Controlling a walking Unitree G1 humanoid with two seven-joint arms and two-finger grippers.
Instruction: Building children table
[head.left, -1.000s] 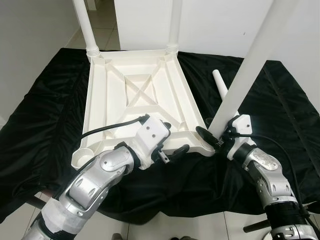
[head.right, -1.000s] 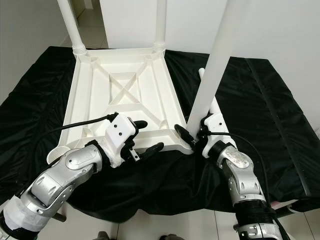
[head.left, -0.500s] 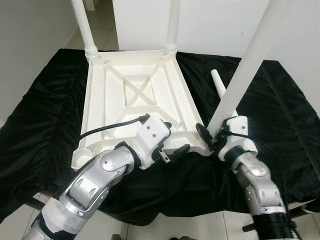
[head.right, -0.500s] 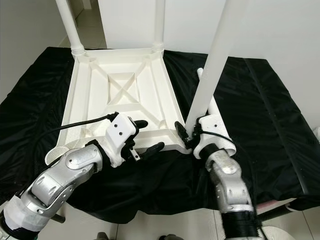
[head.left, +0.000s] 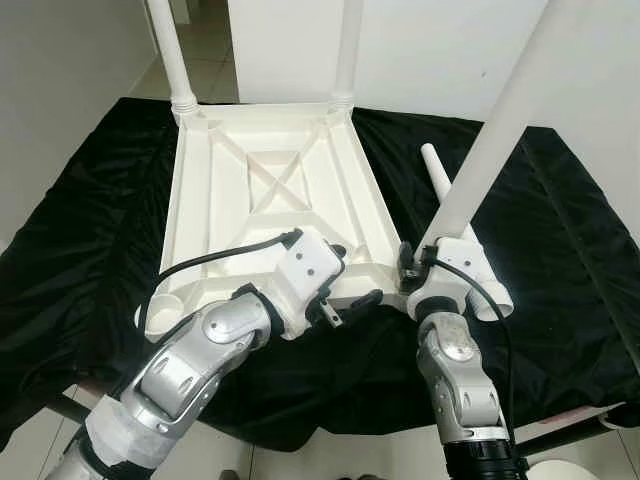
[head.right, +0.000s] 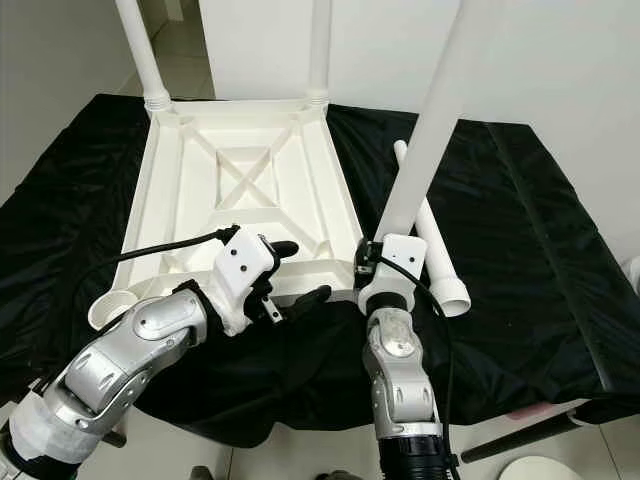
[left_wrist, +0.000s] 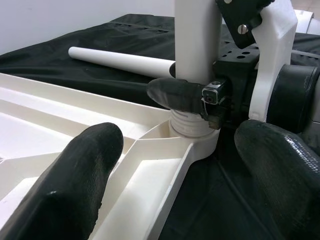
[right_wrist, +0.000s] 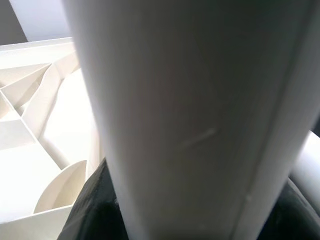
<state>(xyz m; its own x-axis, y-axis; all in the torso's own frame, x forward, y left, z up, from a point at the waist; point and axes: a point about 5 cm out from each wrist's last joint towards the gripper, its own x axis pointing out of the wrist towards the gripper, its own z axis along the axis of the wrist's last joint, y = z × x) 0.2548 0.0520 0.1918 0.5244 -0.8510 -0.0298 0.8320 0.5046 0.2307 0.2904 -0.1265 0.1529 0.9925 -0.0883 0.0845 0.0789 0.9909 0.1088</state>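
The white children's table (head.left: 270, 195) lies upside down on the black-draped bench (head.left: 560, 250), with two legs (head.left: 168, 50) standing in its far corners. The right tool (head.left: 418, 262) is clamped on a third leg (head.left: 480, 160) whose foot sits in the near right corner socket, while a loose leg (head.right: 430, 240) lies on the cloth just beside. The left tool (head.left: 352, 276), fingers apart, straddles the table's near rim.

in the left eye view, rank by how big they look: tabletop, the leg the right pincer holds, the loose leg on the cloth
1. Upturned tabletop
2. Leg gripped by the right pincer, though it rises toward the camera, which may enlarge it
3. Loose leg on the black cloth, partly hidden
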